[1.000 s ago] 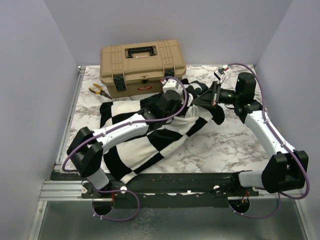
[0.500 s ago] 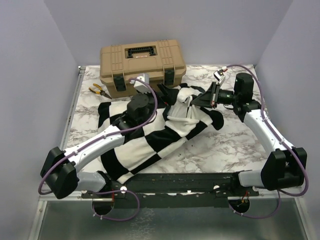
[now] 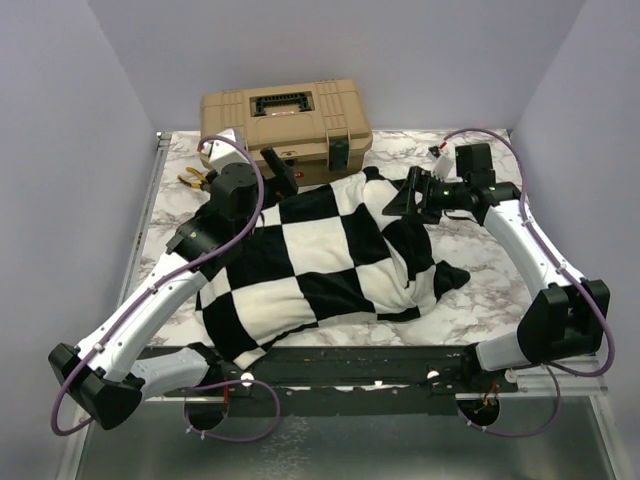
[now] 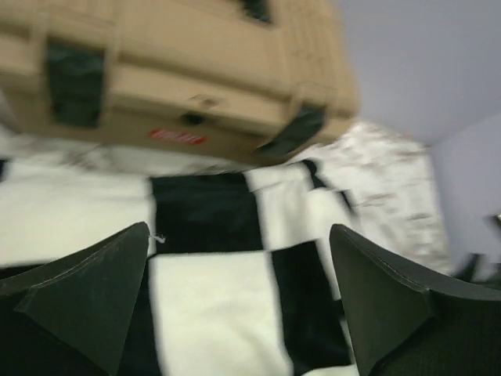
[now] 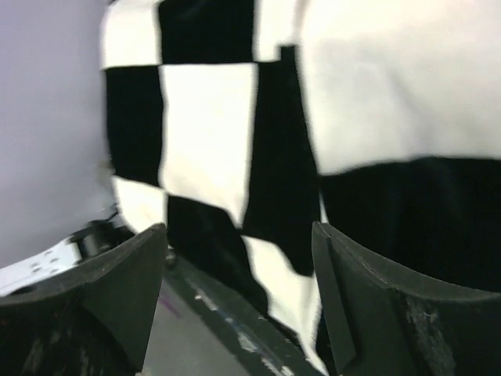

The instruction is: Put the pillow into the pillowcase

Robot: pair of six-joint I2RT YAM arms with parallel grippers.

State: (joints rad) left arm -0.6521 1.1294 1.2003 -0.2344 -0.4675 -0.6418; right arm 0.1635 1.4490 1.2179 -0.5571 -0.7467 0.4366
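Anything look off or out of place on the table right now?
The pillowcase is askew: its near left corner hangs over the front edge of the table onto the black rail, and its right end is bunched. It bulges, but no white pillow shows, so I cannot tell whether it is inside.

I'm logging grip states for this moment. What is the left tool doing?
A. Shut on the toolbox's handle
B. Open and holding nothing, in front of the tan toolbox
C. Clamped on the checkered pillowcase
B: the left tool has its fingers spread wide with nothing between them, at the far edge of the pillowcase, just in front of the toolbox.
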